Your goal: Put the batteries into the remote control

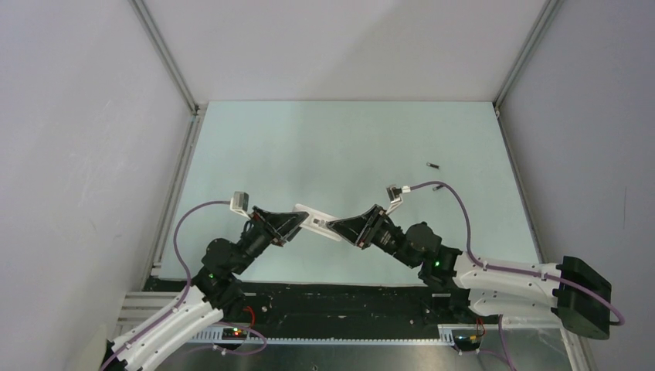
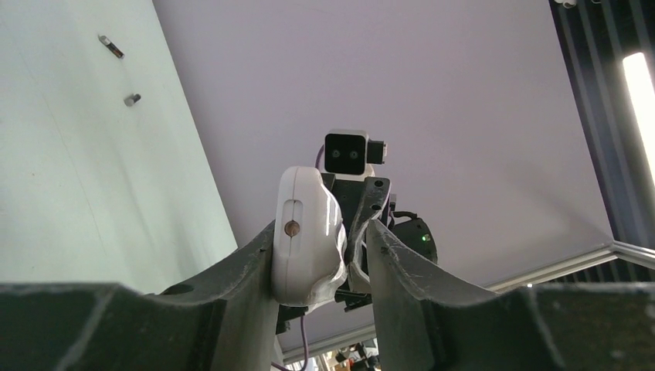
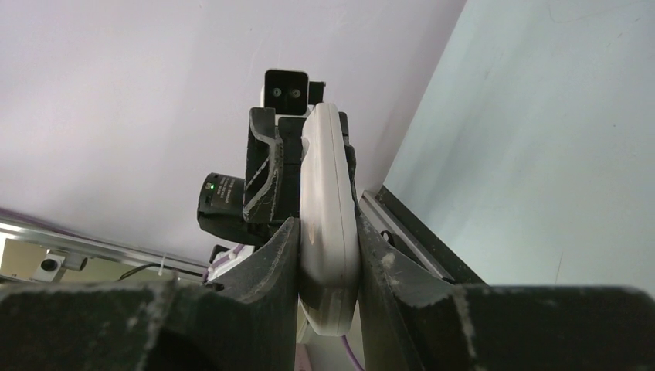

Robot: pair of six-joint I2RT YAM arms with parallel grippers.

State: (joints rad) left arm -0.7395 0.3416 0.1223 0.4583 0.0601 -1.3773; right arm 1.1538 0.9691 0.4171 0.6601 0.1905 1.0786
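Observation:
The white remote control point(image 1: 310, 214) is held in the air above the table's near middle, between both grippers. My right gripper point(image 1: 334, 226) is shut on its flat sides, as the right wrist view shows, with both fingers of the gripper point(image 3: 326, 222) pressed on the remote point(image 3: 328, 185). My left gripper point(image 1: 296, 222) stands round the remote's other end point(image 2: 305, 232). There the gripper point(image 2: 320, 228) has one finger touching it and a gap at the other. One dark battery point(image 1: 433, 165) lies on the table at the far right, also visible in the left wrist view point(image 2: 111, 46). A second small dark cylinder point(image 2: 132, 99) lies near it.
The pale green table point(image 1: 347, 139) is walled in by grey panels with metal rails on the left and right. A black strip point(image 1: 340, 297) runs along the near edge by the arm bases. Purple cables loop from both wrists.

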